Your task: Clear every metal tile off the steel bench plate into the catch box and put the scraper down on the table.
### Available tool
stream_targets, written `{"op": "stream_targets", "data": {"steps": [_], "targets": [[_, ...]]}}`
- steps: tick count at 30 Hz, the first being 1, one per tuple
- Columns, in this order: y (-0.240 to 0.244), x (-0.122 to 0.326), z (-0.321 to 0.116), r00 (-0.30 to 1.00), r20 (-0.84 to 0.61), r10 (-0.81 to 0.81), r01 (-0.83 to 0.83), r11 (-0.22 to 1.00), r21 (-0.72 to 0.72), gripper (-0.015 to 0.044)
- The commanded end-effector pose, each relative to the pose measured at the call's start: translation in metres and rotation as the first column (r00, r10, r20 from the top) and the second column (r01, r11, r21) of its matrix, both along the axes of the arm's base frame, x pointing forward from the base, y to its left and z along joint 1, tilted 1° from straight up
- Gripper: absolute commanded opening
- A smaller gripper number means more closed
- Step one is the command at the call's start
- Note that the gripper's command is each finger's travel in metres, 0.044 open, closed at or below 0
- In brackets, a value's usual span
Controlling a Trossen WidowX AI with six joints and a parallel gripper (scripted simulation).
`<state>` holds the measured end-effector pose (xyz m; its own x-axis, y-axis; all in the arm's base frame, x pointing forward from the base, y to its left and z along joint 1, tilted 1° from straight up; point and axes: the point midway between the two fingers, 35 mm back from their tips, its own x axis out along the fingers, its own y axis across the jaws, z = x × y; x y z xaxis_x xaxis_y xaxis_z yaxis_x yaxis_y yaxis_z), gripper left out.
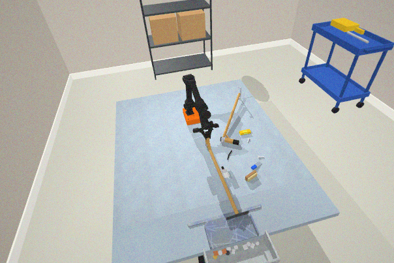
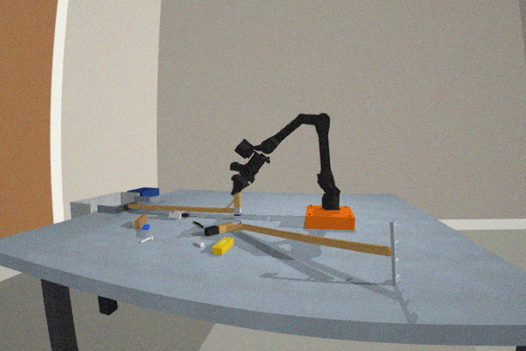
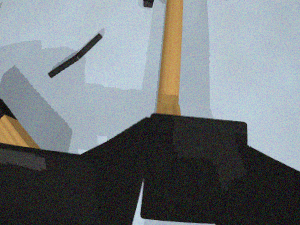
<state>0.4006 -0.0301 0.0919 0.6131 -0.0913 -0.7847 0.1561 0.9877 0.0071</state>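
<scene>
My gripper (image 1: 207, 138) (image 2: 236, 192) is shut on the upright wooden grip of the long scraper. The scraper's handle (image 1: 223, 180) (image 2: 187, 209) (image 3: 171, 49) runs out to its dark blade (image 1: 237, 215), at the near edge of the steel bench plate (image 1: 216, 239). Whether the blade touches the plate I cannot tell. The plate shows glare streaks and a shadow; no tile stands out on it. The catch box (image 1: 273, 247) (image 2: 83, 208) is at the plate's far end. Several small white, orange and dark tiles (image 1: 220, 252) lie in it. The wrist view shows black fingers hiding the grip.
A second wooden-handled tool (image 1: 232, 115) (image 2: 313, 236) with a thin metal head lies to one side. Near it are a yellow block (image 1: 245, 132) (image 2: 223, 246), a bent black stick (image 1: 229, 154) (image 3: 77, 55), a brush (image 1: 251, 175) and a black-capped white bottle (image 1: 226, 173). Grey bars flank the plate's near edge.
</scene>
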Motion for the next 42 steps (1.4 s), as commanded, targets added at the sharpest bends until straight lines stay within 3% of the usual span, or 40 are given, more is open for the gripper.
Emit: {"op": "stream_targets", "data": {"steps": [1,42], "targets": [[0.0,-0.006,0.004,1.0,0.016,-0.005,0.005,1.0,-0.002,0.0],[0.004,-0.071,-0.01,1.0,0.018,-0.004,0.004,1.0,-0.003,0.0]]}}
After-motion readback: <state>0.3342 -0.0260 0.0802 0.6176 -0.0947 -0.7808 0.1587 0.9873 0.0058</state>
